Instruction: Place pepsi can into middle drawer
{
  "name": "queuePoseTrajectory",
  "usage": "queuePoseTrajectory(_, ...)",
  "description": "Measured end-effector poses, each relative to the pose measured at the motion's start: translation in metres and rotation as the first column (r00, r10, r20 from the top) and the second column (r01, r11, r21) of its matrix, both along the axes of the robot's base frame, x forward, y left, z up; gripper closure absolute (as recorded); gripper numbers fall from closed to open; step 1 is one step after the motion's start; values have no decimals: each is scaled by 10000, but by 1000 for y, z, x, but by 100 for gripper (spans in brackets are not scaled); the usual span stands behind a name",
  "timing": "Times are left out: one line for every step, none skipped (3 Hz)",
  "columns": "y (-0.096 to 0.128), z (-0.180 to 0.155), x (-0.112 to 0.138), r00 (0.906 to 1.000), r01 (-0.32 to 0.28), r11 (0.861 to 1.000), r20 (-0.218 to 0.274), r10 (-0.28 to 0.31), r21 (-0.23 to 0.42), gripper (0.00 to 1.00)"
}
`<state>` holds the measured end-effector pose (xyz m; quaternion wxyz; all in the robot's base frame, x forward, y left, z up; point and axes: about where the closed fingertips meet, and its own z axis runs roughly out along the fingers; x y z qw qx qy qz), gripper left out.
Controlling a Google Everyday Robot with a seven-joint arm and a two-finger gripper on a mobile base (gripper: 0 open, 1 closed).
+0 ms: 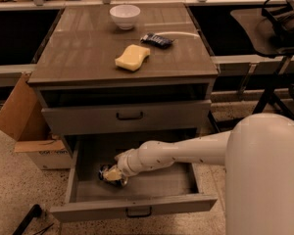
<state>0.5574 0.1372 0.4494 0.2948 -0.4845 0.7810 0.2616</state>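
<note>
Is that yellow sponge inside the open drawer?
No, the yellow sponge lies on the cabinet top, while the gripper is down in the open middle drawer at the pepsi can.

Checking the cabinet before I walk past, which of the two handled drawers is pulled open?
The lower one, the middle drawer, pulled out toward the camera; the claw is inside it at the pepsi can. The upper drawer sits closed.
</note>
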Motion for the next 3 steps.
queuePoseTrajectory(-10, 6, -1, 10000, 50, 10000, 23, -50, 82, 0)
queuePoseTrajectory(-20, 15, -3, 10000, 27, 9994, 61, -29, 337, 0)
queuePoseTrajectory(-42, 50, -32, 9989, -460, 9960, 117, 452, 763, 0)
